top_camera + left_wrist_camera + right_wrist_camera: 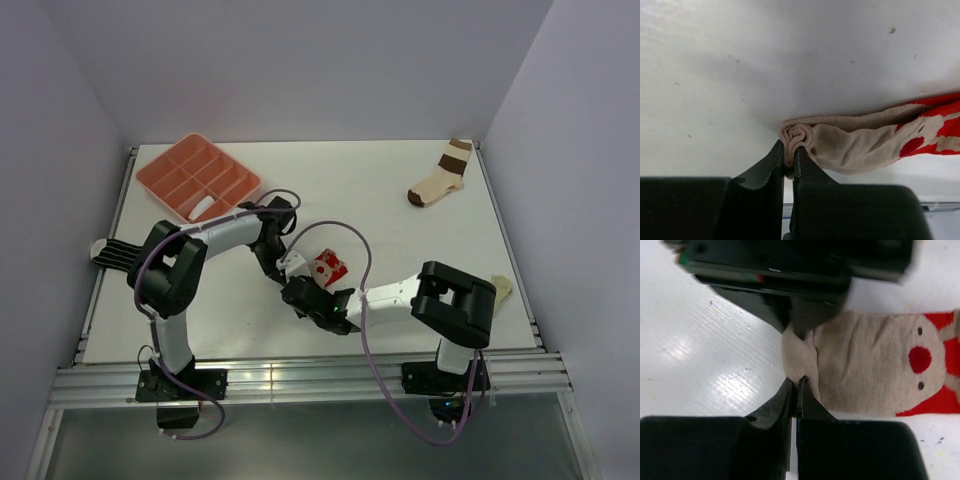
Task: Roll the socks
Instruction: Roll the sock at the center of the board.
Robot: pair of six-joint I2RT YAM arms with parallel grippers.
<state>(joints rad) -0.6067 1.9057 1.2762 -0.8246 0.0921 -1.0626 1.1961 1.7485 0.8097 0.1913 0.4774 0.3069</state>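
Rolling is barely getting started on the small tan fabric sock with the red end (855, 145), lying mid-surface (420, 240) toward the near edge. Left jaws are squeezing its coiled tan tip, and right jaws are pinching shut on that same end. Next move's probably calling for both turning the coil toward the red.

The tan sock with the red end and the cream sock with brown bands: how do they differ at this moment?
The tan sock is pinched at its tan end by the left gripper and the right gripper; the cream sock lies untouched at the far right. The tan sock's end is curled into a small roll; the cream sock lies flat. Both rest on the white table.
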